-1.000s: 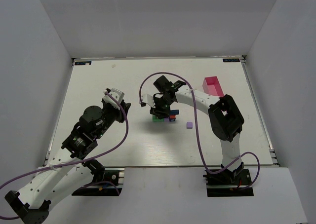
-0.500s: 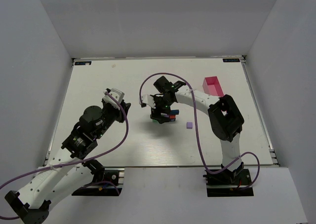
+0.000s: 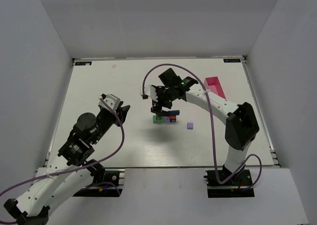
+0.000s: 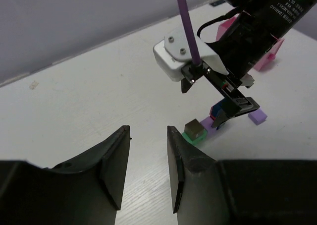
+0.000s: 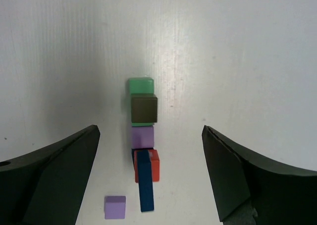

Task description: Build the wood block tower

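My right tool [image 3: 162, 106] hangs over the tower [image 3: 165, 118] with its jaws spread wide and nothing between them; in its wrist view both fingers [image 5: 54, 170] stand well clear of the blocks on either side. The tower sits near the middle of the surface [image 3: 99, 86] and is more a short row than a stack. At its left end a brown block [image 5: 144, 109] rests on a green block [image 5: 140, 84]. A purple block [image 5: 142, 137] touches the green one on the right. Next come a red-orange block [image 5: 154, 166] and a dark blue block [image 5: 144, 185], pressed together at the right end. I cannot tell whether the blue one stands on the red-orange one or leans against it. A loose purple block [image 3: 190, 126] lies just right of the row and a little nearer, apart from it. A pink tray [image 3: 214, 86] sits farther right and toward the far edge. My left tool [image 4: 147, 158] is left of the tower and well apart from it, pointing toward it, its jaws parted by a narrow gap and holding nothing.
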`<state>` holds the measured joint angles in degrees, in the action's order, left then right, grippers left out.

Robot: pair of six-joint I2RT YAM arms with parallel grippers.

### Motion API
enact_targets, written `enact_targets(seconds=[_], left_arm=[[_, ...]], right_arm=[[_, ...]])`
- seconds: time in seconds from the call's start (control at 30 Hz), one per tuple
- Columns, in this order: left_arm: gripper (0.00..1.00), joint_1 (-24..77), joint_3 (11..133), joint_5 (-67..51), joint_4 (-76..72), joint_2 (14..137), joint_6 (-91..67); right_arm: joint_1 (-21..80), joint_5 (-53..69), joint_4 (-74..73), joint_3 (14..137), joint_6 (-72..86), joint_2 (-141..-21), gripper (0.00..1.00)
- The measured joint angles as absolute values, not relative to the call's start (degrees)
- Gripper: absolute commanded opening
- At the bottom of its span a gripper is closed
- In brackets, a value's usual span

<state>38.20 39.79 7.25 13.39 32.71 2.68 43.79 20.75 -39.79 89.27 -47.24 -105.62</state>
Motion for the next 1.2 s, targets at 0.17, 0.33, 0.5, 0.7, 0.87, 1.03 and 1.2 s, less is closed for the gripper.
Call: enact_targets(seconds=[0.17,0.33,0.5,0.7,0.87,1.03,1.2], left_arm=[[0.63,38.17,39.07,4.29,10.9,30.02,3.73],[0.83,38.17,38.85,-0.12,9.15,31.66,4.32],[0.72,38.17,40.32,-4.14,10.17,41.19,4.67],[0.12,38.13,42.94,-7.25,14.63,54.19,4.95],[0.56,38.09,43.57,-8.1,17.65,56.84,5.58],[0.62,38.06,44.66,-7.73,19.2,57.3,5.13],[0.62,38.06,45.08,-7.57,19.42,57.6,5.06]], right_arm=[[42.76,17.56,-35.22,88.42,-43.75,-99.26,0.9],[36.84,14.44,-28.34,80.97,-37.74,-90.3,0.83],[28.82,13.91,-25.34,73.19,-35.44,-81.76,0.1],[22.7,18.85,-27.59,63.96,-42.41,-74.7,0.3],[20.58,26.28,-34.15,57.98,-57.28,-74.76,0.52],[20.25,29.63,-35.16,49.71,-69.32,-75.92,0.57],[20.25,30.0,-33.28,48.86,-72.58,-80.6,0.67]])
